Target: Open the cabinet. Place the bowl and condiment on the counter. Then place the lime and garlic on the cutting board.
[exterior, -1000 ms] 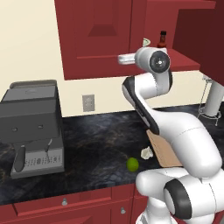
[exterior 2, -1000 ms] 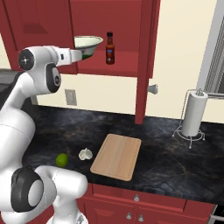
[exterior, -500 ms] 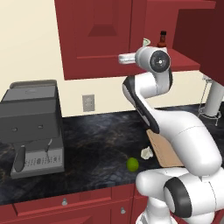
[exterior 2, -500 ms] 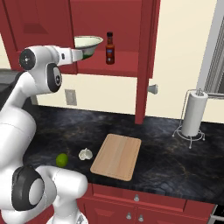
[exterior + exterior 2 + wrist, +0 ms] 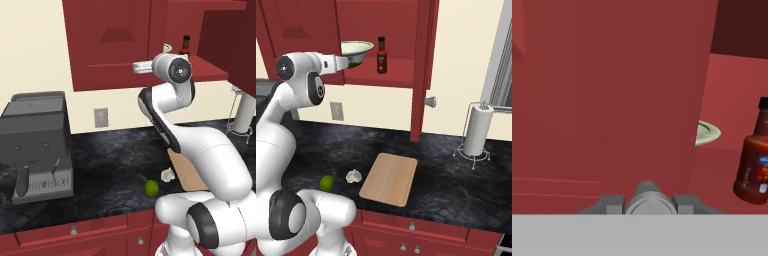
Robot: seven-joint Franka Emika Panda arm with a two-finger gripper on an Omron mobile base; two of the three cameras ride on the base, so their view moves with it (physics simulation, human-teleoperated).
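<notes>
The cabinet stands with its right door swung wide and its left door slightly ajar. My gripper is at that left door's lower edge, its fingers closed against the round silver knob. Past the door's edge, the bowl and the condiment stand on the shelf. The bowl sits just beyond my gripper, and the condiment is right of it. On the counter lie the lime and the garlic, left of the cutting board.
A grey coffee machine stands on the counter's left. A paper towel holder stands at the right back. A wall outlet is under the cabinet. Red drawers run below the counter's front edge.
</notes>
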